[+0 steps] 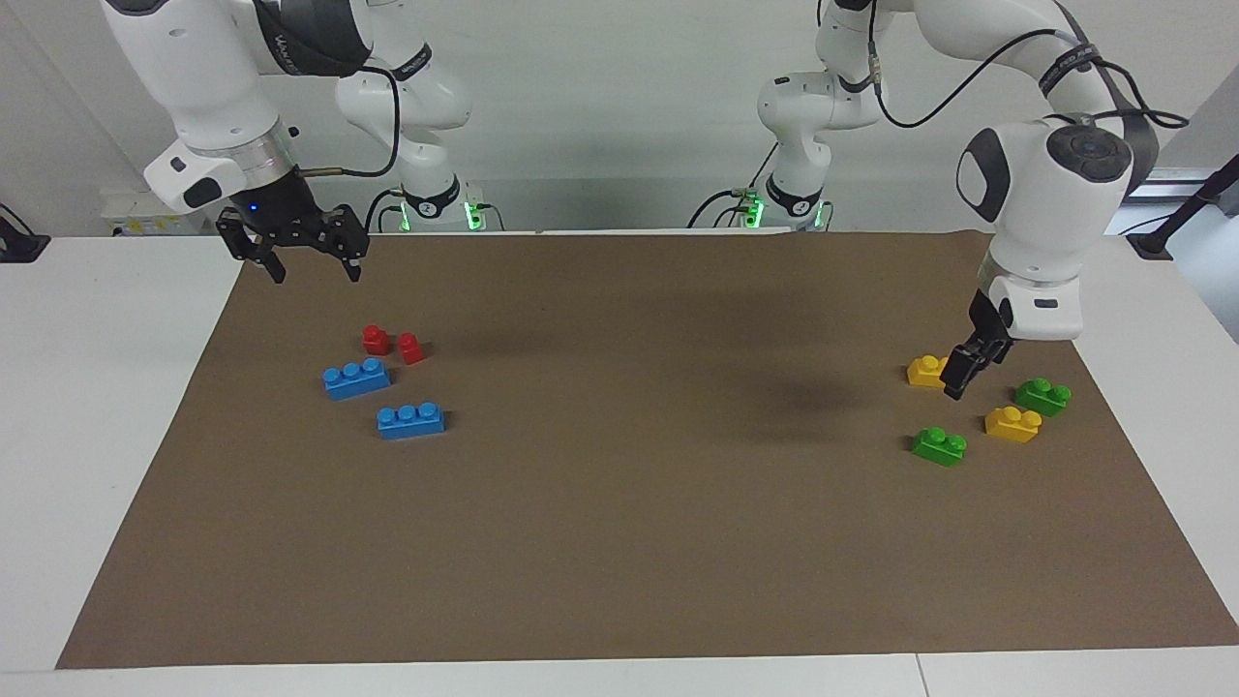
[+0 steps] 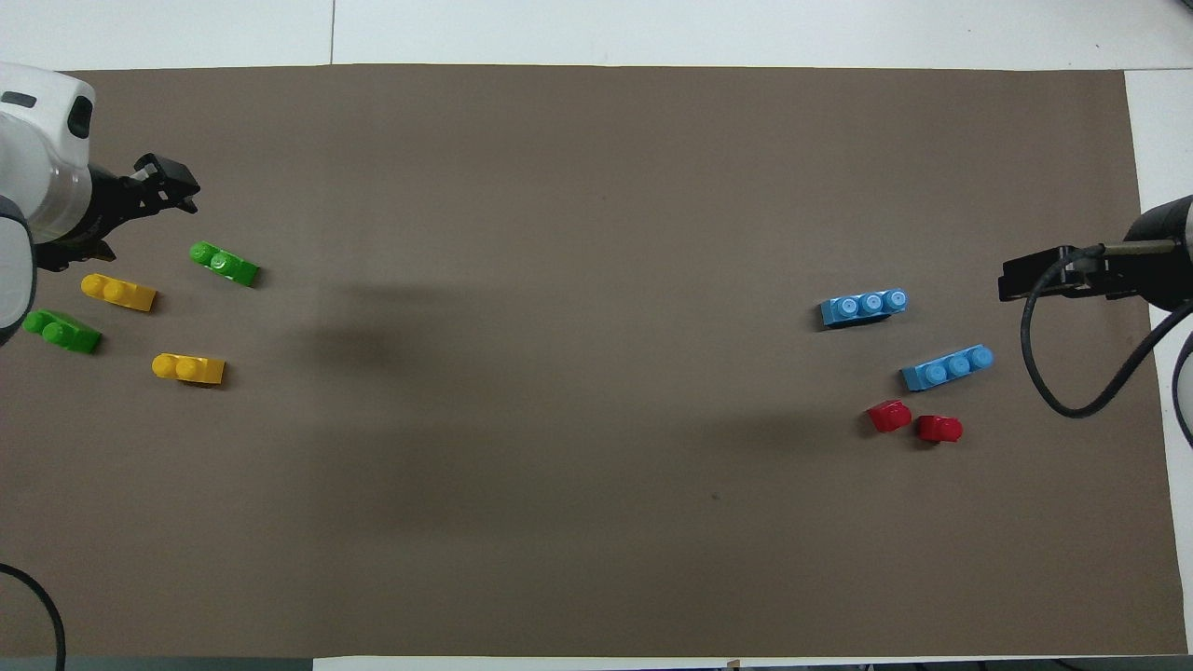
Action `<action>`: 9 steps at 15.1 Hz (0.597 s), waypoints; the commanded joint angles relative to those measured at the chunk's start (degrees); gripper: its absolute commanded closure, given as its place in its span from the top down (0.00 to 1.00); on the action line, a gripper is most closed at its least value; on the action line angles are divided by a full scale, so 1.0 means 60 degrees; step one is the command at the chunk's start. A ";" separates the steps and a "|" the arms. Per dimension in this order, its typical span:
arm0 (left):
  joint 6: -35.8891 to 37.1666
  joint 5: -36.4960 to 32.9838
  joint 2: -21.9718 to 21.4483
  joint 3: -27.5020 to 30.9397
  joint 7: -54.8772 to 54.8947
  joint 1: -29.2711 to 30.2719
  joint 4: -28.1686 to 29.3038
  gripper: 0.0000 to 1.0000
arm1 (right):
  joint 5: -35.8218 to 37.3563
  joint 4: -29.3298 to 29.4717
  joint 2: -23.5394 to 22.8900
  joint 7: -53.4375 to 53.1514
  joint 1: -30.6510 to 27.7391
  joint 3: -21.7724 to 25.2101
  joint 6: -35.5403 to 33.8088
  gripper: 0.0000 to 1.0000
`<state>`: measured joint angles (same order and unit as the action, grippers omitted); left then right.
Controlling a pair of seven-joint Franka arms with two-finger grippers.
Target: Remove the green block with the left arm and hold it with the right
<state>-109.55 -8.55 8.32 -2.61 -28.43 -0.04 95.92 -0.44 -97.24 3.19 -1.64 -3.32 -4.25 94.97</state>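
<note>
Two green blocks lie on the brown mat at the left arm's end. One green block (image 1: 939, 445) (image 2: 224, 264) is farther from the robots. The other green block (image 1: 1042, 395) (image 2: 61, 331) lies closer to the mat's end edge. My left gripper (image 1: 958, 380) (image 2: 172, 184) is raised well above the mat near these bricks and holds nothing. My right gripper (image 1: 313, 271) (image 2: 1011, 278) is open and empty, raised over the mat's edge at the right arm's end.
Two yellow two-stud bricks (image 2: 188, 368) (image 2: 118, 292) lie between the green blocks. Two blue three-stud bricks (image 1: 356, 378) (image 1: 410, 420) and two small red bricks (image 1: 376, 339) (image 1: 410, 348) lie at the right arm's end. The brown mat (image 1: 619, 542) covers the table.
</note>
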 commanded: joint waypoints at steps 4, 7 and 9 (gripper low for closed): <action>0.2463 0.0341 -0.0917 0.0026 0.3124 -0.0052 -0.0517 1.00 | 0.0249 -0.0068 0.0069 0.0244 -0.0062 -0.0053 -0.0286 1.00; 0.3300 0.1101 -0.1415 0.0084 0.3769 0.0006 -0.0488 1.00 | 0.0293 -0.0068 0.0069 0.0317 -0.0062 -0.0053 -0.0462 1.00; 0.3448 0.1132 -0.1621 0.0099 0.3975 0.0035 -0.0415 1.00 | 0.0497 -0.0068 0.0069 0.0653 -0.0062 -0.0053 -0.0448 1.00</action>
<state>-90.58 -2.94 0.39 -2.53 -7.12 0.04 92.68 0.46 -97.26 3.19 -0.41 -3.32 -4.28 92.90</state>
